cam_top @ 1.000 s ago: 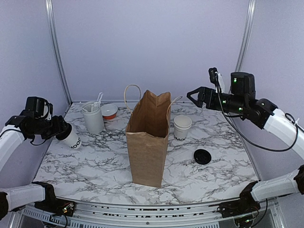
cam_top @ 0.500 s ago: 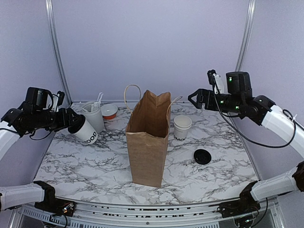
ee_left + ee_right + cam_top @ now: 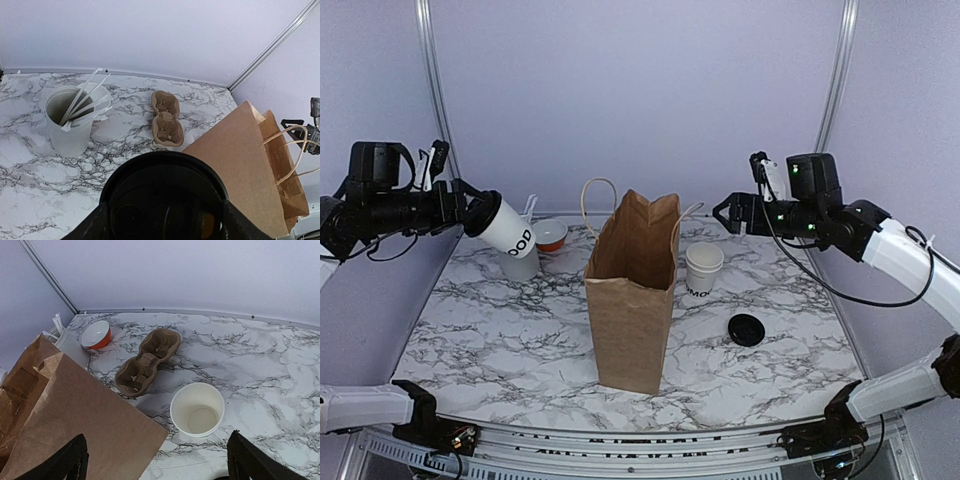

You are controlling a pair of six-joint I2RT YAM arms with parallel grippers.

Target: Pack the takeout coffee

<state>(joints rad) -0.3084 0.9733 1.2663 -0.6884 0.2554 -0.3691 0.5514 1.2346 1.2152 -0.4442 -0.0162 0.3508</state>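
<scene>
Up and rightward since 1 s ago: left gripper [image 3: 475, 213], jaws clamped round the takeout coffee [image 3: 510, 232], which is tilted with its lid toward the wrist. Transport step. Next move likely: carry to the paper bag [image 3: 633, 290] mouth, right of and below the hand, level the cup, lower it. Right gripper [image 3: 723, 213] spread wide, empty.

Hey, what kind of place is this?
Probably a robot test cell staged as a takeout counter: plain lilac walls enclose a marble-look table holding a paper bag and a cardboard cup carrier.
</scene>
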